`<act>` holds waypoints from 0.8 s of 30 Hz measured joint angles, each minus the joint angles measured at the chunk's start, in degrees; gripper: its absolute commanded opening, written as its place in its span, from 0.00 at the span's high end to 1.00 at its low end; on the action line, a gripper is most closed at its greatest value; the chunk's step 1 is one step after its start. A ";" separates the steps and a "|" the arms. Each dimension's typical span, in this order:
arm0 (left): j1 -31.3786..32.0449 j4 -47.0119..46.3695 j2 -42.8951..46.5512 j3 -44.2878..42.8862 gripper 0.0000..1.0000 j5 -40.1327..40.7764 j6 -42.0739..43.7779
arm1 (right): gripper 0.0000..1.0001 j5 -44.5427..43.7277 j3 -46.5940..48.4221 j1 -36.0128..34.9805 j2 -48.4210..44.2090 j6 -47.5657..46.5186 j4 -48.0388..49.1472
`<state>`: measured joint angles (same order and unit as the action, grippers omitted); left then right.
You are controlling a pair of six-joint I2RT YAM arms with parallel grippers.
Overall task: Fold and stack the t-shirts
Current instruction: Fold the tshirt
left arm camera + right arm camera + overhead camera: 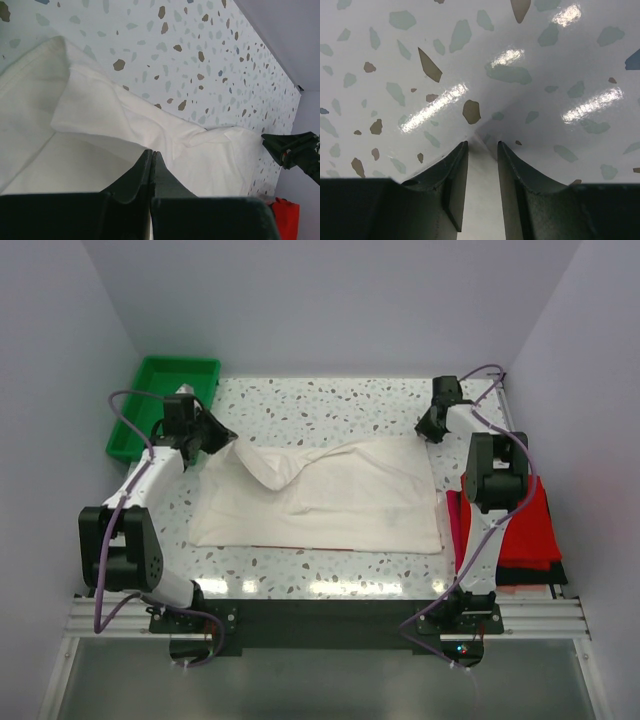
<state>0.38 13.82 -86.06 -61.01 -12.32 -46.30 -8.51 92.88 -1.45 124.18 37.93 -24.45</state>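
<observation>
left pincer (pixel 152 154) clenched on the off-white soft cloth t-shirt (pixel 340 500), raising its corner for folding; right pincer (pixel 482 145) slightly parted, straddling the opposite corner, not yet pinching.

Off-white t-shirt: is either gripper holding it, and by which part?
The left gripper is shut on the off-white t-shirt at its raised far left corner. The right gripper straddles the far right corner, jaws apart, not clamped.

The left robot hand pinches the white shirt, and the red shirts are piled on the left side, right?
Not quite. The left gripper does pinch the white shirt, but the red shirts are piled on the right side, under the right arm. The top view shows it.
</observation>
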 measured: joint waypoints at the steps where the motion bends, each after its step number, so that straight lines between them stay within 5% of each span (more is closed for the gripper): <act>1: -0.15 0.02 -0.24 -0.20 1.00 -0.15 -0.02 | 0.71 0.02 0.00 0.00 0.07 0.00 -0.04; 8: -1.86 0.07 -2.75 -3.17 1.00 -0.59 -0.17 | 0.99 0.35 0.02 -0.02 0.31 0.00 -0.13; 24: -4.46 -2.12 -20.96 -25.97 1.00 -2.58 -1.16 | 1.00 4.61 5.77 0.81 2.84 0.28 2.05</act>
<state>-4.08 11.70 -107.02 -86.98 -14.90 -47.46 -3.90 98.65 -0.64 127.02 38.22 -22.39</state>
